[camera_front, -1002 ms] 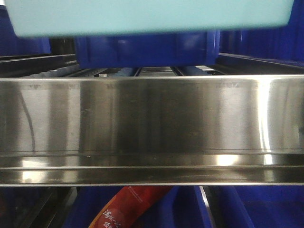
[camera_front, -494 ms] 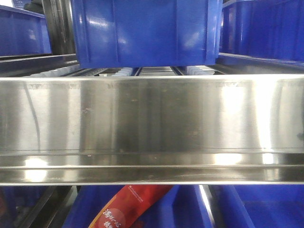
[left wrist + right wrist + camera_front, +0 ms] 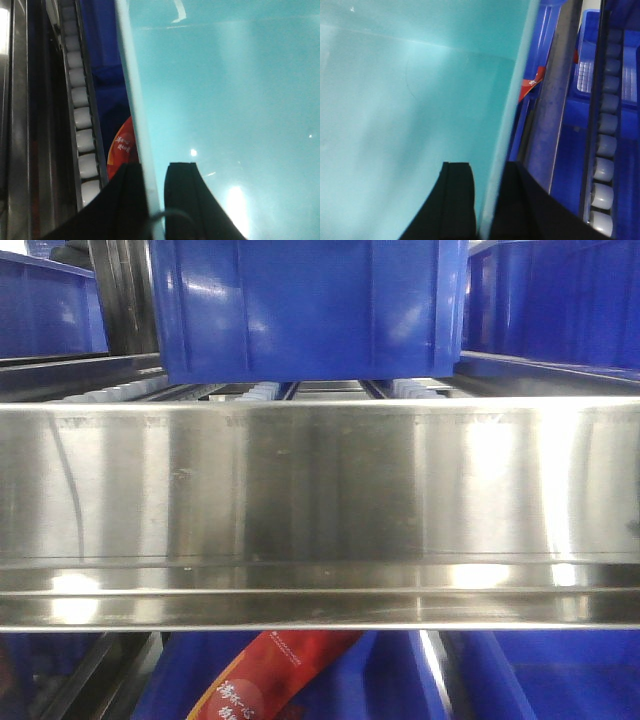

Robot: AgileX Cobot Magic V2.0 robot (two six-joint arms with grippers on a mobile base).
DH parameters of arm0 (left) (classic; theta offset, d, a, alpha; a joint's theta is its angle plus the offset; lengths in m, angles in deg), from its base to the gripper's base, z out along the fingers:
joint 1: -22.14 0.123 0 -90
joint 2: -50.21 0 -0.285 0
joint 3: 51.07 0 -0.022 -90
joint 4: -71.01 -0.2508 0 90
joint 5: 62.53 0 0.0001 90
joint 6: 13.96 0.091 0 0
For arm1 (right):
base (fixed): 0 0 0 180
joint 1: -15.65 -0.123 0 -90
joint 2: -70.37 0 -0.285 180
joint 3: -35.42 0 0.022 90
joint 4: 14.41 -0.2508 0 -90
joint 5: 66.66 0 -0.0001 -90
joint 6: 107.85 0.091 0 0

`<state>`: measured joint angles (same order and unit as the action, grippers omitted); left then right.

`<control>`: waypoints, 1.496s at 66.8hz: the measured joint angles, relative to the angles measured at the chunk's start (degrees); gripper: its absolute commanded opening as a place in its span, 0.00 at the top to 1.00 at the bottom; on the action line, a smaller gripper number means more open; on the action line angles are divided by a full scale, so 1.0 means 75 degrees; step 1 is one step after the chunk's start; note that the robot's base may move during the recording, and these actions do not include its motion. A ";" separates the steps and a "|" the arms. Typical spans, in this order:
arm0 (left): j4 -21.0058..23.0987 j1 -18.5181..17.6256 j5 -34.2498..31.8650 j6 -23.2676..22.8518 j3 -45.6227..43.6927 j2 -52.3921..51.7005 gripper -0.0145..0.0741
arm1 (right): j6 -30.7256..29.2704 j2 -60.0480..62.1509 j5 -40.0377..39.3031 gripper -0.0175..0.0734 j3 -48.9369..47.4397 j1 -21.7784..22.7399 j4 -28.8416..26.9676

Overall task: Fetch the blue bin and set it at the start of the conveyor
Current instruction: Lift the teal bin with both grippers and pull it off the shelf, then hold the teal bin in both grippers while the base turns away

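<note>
two claws [image 3: 152,170] [image 3: 485,170] astride blue bin [image 3: 225,100] walls

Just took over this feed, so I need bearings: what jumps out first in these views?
The pale turquoise blue bin fills both wrist views, with the left gripper and right gripper each straddling a wall rim. In the front view, a shiny steel rail spans the middle, a dark blue ribbed bin behind it.

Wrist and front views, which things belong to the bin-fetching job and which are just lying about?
Job: blue bin, its walls gripped by the left pincer and right pincer.
Lying about: dark blue bins, steel shelf rail, roller track, red packet.
</note>
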<state>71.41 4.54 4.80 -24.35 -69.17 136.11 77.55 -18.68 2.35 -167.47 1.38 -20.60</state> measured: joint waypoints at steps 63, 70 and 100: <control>-0.0353 0.0000 -0.3241 0.0210 0.0000 0.0013 0.96 | 0.0045 0.0000 -0.0329 0.97 0.0000 0.0000 0.0078; -0.0370 0.0000 -0.3406 0.0242 0.0000 0.0013 0.96 | 0.0061 0.0000 -0.0369 0.97 0.0000 0.0000 0.0064; -0.0441 0.0013 -0.3620 0.0240 0.0000 0.0042 0.96 | 0.0033 0.0000 -0.1193 0.97 0.0000 0.0000 0.0109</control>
<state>68.09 4.64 -22.35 -22.56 -69.17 136.43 77.79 -18.68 -6.60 -167.47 1.38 -19.78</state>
